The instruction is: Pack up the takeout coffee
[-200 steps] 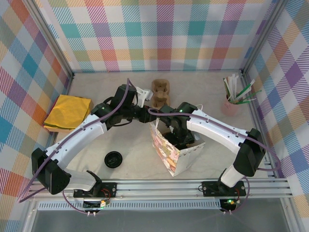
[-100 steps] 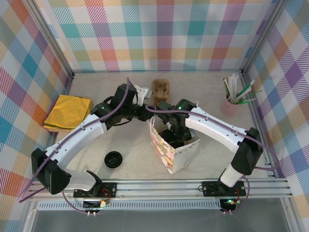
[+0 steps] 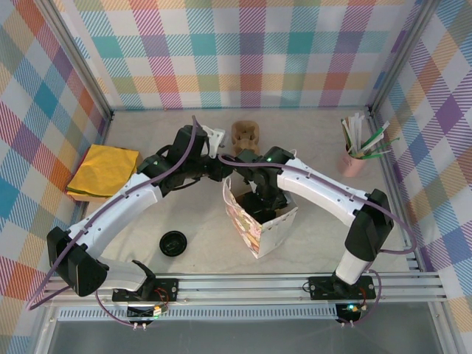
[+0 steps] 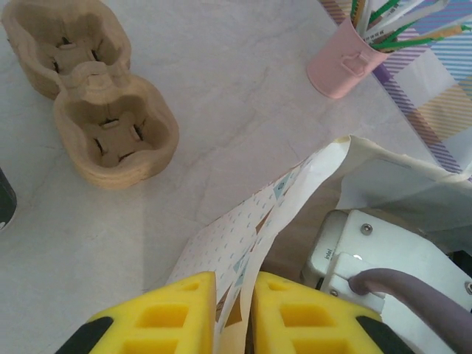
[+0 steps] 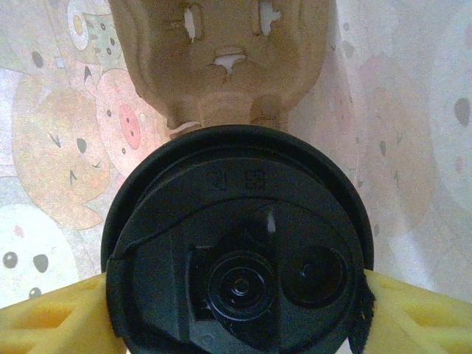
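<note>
Squarely between the right jaws sits the takeout coffee (image 5: 237, 251). Two yellow fingers (image 5: 44, 324) press on opposite sides of its round black lid, standing fairly wide because the cup fills the gap. The cup hangs upright, its long axis running straight down from the wrist and its lid facing the right wrist camera. The printed walls of the paper bag (image 3: 247, 228) rise around it, so the coffee is already inside the bag's mouth. Beyond the lid a brown pulp cup carrier (image 5: 221, 66) appears to lie at the bag's bottom. Whether the cup's base has reached it cannot be told.

The left jaws are nearly closed, their yellow fingers (image 4: 169, 313) pinching the bag's top edge and holding the mouth open.

Judged from this, the coming move belongs to the right arm. The cup should go straight down along its own axis into a well of the carrier and then be let go. A tilt or a snag on the paper wall is the risk.

Out on the desk (image 4: 221, 88), a second two-cup carrier (image 4: 96, 118) stands just behind the bag. A pink cup of straws (image 4: 345, 66) sits off to the right, and a loose black lid (image 3: 172, 243) lies well apart to the left.
</note>
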Controlling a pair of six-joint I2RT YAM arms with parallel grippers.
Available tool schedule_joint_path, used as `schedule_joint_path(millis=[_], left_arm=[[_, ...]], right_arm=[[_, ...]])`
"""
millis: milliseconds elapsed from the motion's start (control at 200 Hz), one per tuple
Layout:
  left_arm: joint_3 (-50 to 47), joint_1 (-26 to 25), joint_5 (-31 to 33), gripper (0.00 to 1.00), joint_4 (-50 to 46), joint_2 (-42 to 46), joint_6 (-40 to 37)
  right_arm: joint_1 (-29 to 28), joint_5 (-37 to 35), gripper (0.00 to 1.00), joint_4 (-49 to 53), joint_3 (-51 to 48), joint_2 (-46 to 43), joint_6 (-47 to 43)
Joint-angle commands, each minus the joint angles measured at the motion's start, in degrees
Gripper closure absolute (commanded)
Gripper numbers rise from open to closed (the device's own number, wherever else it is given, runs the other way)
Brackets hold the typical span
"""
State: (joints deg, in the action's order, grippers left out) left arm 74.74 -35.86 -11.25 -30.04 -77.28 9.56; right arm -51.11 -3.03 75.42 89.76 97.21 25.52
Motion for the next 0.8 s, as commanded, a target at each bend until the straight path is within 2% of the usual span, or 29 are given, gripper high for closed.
schedule_joint_path(millis=[0, 385, 795], left_arm=[[1.68, 1.78, -0.25, 0.8, 1.33, -0.37, -0.95], [1.51, 4.72, -1.92, 0.78, 2.62, -0.33, -0.52], [0.85, 4.74, -3.65, 0.75, 2.75, -1.34, -0.42]], right_arm=[[0.57, -0.45, 0.3, -0.45, 2.24, 0.67, -1.48], [0.8, -0.8, 0.3, 0.58, 4.8, 1.32, -2.31], [0.92, -0.86, 0.3, 2.14, 6.31, 0.28, -1.88]])
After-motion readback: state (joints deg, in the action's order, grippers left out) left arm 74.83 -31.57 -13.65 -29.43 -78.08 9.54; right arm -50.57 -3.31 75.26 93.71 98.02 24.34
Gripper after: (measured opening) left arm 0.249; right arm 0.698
